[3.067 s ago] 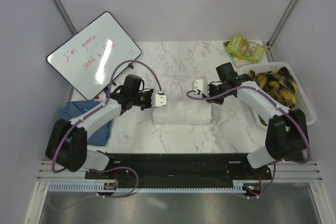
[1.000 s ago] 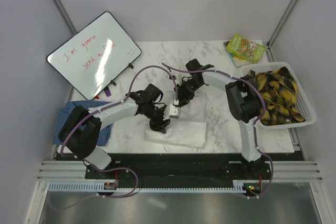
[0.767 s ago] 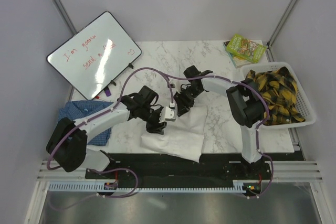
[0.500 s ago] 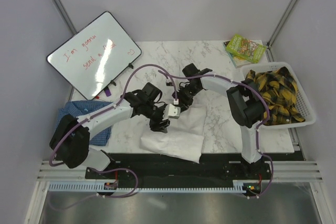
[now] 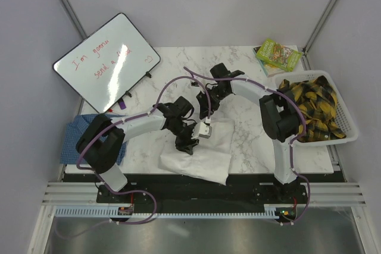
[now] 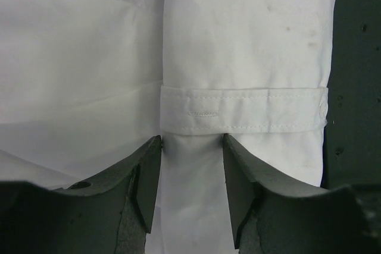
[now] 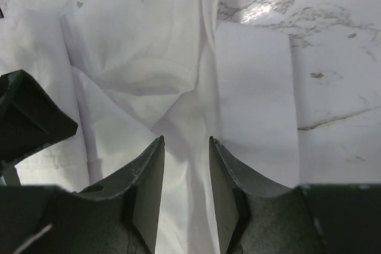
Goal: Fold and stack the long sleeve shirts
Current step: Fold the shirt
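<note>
Right claw (image 7: 186, 147) is partly open over the white shirt (image 5: 205, 156): in its wrist view the creases are running together into the narrow gap between its jaws. Left claw (image 6: 191, 146) is standing over a flat sleeve of that shirt. Its jaws are partly apart with cloth filling the gap, and the stitched cuff (image 6: 244, 110) is lying just past the fingertips. Whether it is pinching the cloth or only resting on it I cannot tell.

Both arms are reaching inward and meeting over the middle of the table (image 5: 253, 138). The white shirt is lying rumpled at the near edge of the table, its near corner hanging over onto the black base plate (image 5: 178, 185). The blue shirt (image 5: 72, 128) is sitting at the table's left edge, well apart from the white one and partly hidden by the left arm.

At the right, a white basket (image 5: 333, 140) is holding a yellow-and-black plaid cloth (image 5: 312, 102). A whiteboard (image 5: 107, 60) is sitting at the far left, and a green box (image 5: 277, 53) is lying at the far right corner.
</note>
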